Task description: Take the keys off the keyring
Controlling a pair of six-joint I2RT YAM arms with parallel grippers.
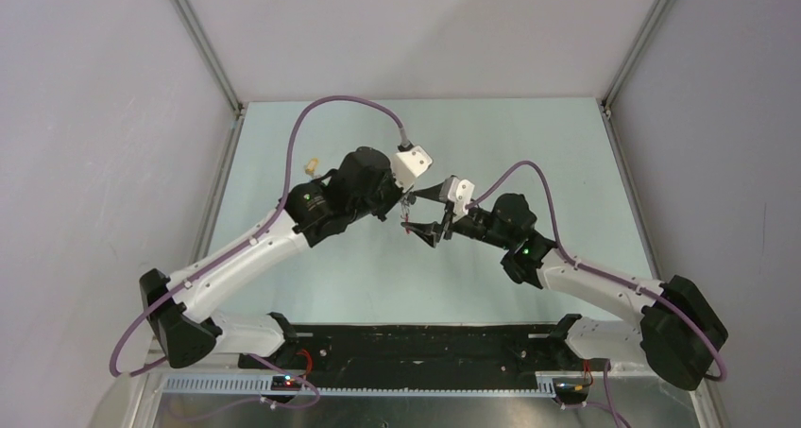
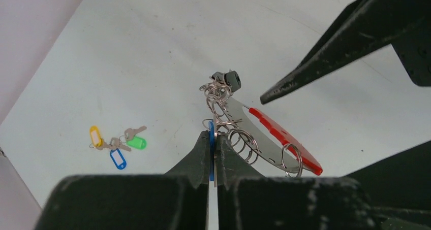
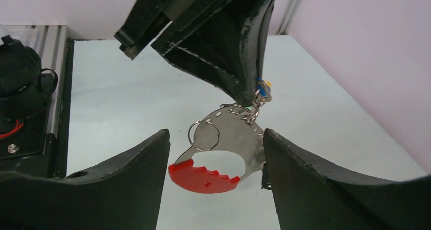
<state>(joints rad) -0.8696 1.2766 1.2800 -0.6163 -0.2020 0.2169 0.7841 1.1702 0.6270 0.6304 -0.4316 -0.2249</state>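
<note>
Left gripper (image 2: 213,138): jaws pressed together, pinching a blue tag (image 2: 211,148) and a thin metal piece of the keys (image 2: 223,95), so the whole bunch is held off the table (image 2: 152,47). From the fingertips the bunch runs outward as a tangle of small silvery rings ending at a black fitting on the keyring's corner. Keyring (image 3: 223,138): a curved silvery plate with several loose rings along it, attached to the bunch just beyond the left fingertips and hanging from them in the right wrist view; its red strap (image 3: 203,176) forms the lower edge. Right gripper (image 3: 216,133): jaws spread wide, holding nothing, one finger (image 3: 137,174) on each side of the keyring. The plate lies in the gap between them, close against the finger on the right of that view; whether it touches there cannot be told. In the top view the two grippers meet tip to tip above the table, the bunch between them. Second cluster (image 2: 118,143): keys with yellow, blue and green tags, flat on the table, well apart from both grippers.
</note>
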